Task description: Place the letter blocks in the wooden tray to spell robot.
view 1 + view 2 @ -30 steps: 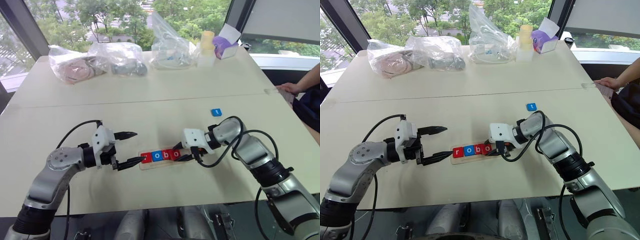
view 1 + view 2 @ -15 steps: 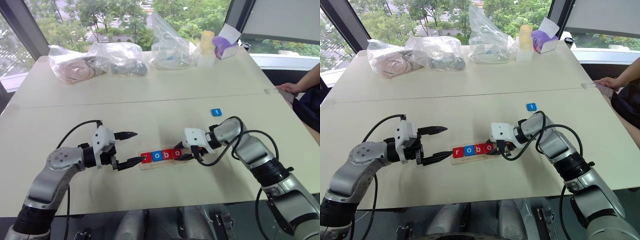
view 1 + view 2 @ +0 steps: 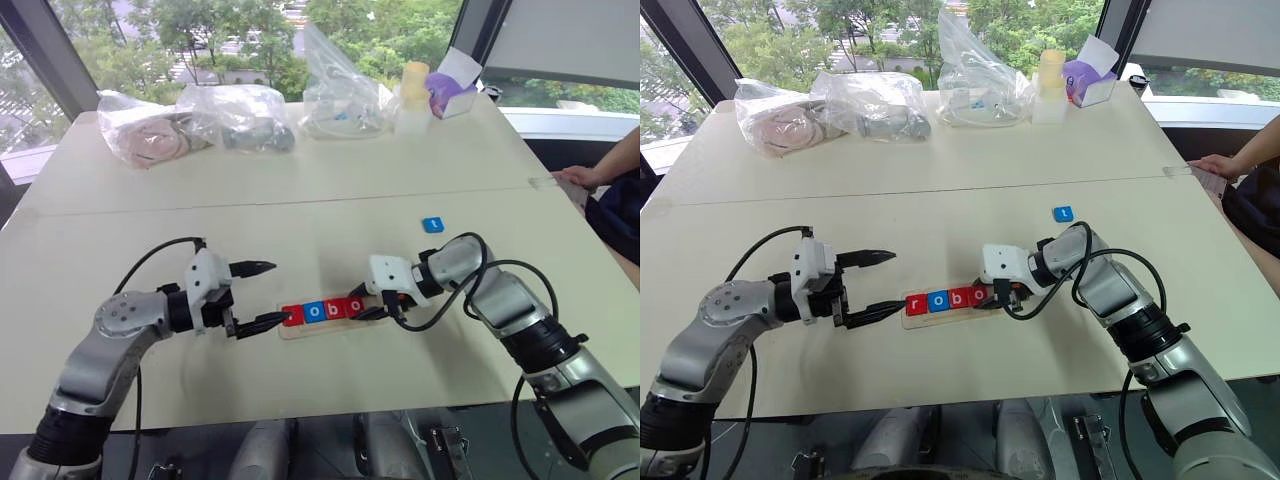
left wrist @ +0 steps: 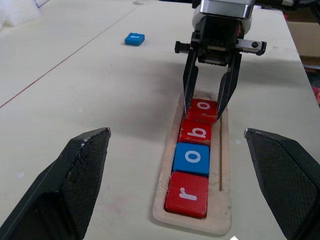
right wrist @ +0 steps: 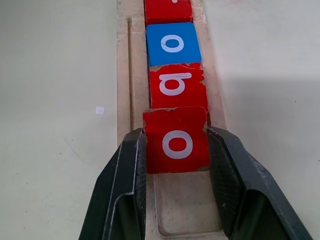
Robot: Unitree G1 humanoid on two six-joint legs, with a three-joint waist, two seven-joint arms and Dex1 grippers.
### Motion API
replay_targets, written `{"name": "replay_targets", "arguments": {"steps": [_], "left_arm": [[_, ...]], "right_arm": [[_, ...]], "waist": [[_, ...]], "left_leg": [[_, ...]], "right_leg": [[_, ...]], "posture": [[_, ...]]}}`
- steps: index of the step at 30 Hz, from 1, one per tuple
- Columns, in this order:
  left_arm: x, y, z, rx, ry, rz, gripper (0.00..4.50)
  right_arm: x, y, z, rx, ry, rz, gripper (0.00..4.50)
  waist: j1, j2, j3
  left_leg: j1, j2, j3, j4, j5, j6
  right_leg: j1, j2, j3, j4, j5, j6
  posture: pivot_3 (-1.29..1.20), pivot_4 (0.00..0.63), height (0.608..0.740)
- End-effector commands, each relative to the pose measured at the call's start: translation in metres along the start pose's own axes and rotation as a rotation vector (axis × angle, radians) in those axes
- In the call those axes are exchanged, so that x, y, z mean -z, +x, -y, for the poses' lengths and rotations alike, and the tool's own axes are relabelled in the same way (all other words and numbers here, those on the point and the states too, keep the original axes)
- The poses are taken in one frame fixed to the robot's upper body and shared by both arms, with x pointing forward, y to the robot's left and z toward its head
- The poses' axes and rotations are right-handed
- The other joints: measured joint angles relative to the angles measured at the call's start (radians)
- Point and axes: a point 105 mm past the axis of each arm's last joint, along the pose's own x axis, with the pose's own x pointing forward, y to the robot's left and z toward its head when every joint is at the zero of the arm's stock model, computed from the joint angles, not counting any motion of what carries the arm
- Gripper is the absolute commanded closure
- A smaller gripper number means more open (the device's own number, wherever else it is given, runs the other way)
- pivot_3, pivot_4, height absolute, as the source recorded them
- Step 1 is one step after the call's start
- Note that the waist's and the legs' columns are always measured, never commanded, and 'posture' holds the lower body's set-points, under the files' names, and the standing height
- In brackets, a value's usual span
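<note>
The wooden tray (image 4: 225,165) lies between my two grippers. In its groove stand a red r (image 4: 187,192), a blue o (image 4: 192,157) and a red b (image 4: 197,132) in a row. My right gripper (image 5: 176,135) is shut on a red o block (image 5: 176,145) at the tray's right part, tight against the b. I cannot tell whether that block lies flat. A blue t block (image 3: 432,225) rests alone on the table, farther back and to the right. My left gripper (image 3: 268,293) hangs open and empty just off the tray's left end.
Plastic bags (image 3: 240,115) with odds and ends, a pale cup (image 3: 414,80) and a purple box (image 3: 448,95) line the table's far edge. A person's hand (image 3: 578,177) rests at the table's right edge.
</note>
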Motion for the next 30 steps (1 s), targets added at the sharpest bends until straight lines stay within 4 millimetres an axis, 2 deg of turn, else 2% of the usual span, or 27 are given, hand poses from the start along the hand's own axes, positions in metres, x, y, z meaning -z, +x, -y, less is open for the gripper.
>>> {"name": "replay_targets", "arguments": {"steps": [1, 16, 18, 19, 22, 23, 28, 30], "left_arm": [[-0.005, 0.002, 0.001, 0.015, 0.022, 0.016, 0.00], [-0.005, 0.002, 0.001, 0.012, 0.023, 0.018, 0.00], [-0.005, 0.002, 0.001, 0.009, 0.022, 0.017, 0.00], [-0.005, 0.002, 0.001, 0.007, 0.023, 0.017, 0.00], [-0.005, 0.002, 0.000, 0.005, 0.023, 0.017, 0.00], [-0.005, 0.002, 0.000, 0.005, 0.023, 0.017, 0.00], [-0.005, 0.003, 0.000, 0.002, 0.024, 0.018, 0.00], [-0.005, 0.003, 0.000, 0.003, 0.024, 0.019, 0.00]], "right_arm": [[-0.014, -0.013, 0.008, 0.039, -0.044, 0.024, 3.35], [-0.015, -0.010, 0.002, 0.021, -0.030, 0.029, 3.35], [-0.018, -0.009, 0.001, 0.015, -0.028, 0.039, 2.31], [-0.018, -0.008, 0.001, 0.013, -0.027, 0.042, 2.01], [-0.020, -0.008, 0.000, 0.009, -0.023, 0.046, 0.36], [-0.020, -0.009, 0.000, 0.011, -0.023, 0.046, 0.07], [-0.019, -0.011, 0.004, 0.031, -0.023, 0.046, 0.07], [-0.019, -0.017, 0.013, 0.078, -0.018, 0.047, 0.07]], "waist": [[0.000, 0.000, 0.000], [0.001, 0.000, 0.000], [0.001, 0.000, 0.000], [0.000, 0.000, 0.000], [0.000, 0.000, 0.000], [0.001, 0.000, 0.000], [0.000, 0.000, 0.000], [0.000, 0.000, 0.000]], "left_leg": [[0.000, 0.000, 0.000, 0.000, 0.000, 0.000], [0.000, 0.000, 0.000, 0.000, 0.000, 0.000], [0.000, 0.000, 0.000, 0.000, 0.000, 0.000], [0.000, 0.000, 0.000, 0.000, 0.000, 0.000], [0.000, 0.000, 0.000, 0.000, 0.000, 0.000], [0.000, 0.000, 0.000, 0.000, 0.000, 0.000], [0.000, 0.000, 0.000, 0.000, 0.000, 0.000], [0.000, 0.000, 0.000, 0.000, 0.000, 0.000]], "right_leg": [[0.000, 0.000, 0.000, 0.000, 0.000, 0.000], [0.000, 0.000, 0.000, 0.000, 0.000, 0.000], [0.000, 0.000, 0.000, 0.000, 0.000, 0.000], [0.000, 0.000, 0.000, 0.000, 0.000, 0.000], [0.000, 0.000, 0.000, 0.000, 0.000, 0.000], [0.000, 0.000, 0.000, 0.000, 0.000, 0.000], [0.000, 0.000, 0.000, 0.000, 0.000, 0.000], [0.000, 0.000, 0.000, 0.000, 0.000, 0.000]], "posture": [[0.00, 0.150, 0.740], [0.00, 0.150, 0.740], [0.00, 0.150, 0.740], [0.00, 0.150, 0.740], [0.00, 0.150, 0.740], [0.00, 0.150, 0.740], [0.00, 0.150, 0.740], [0.00, 0.150, 0.740]]}}
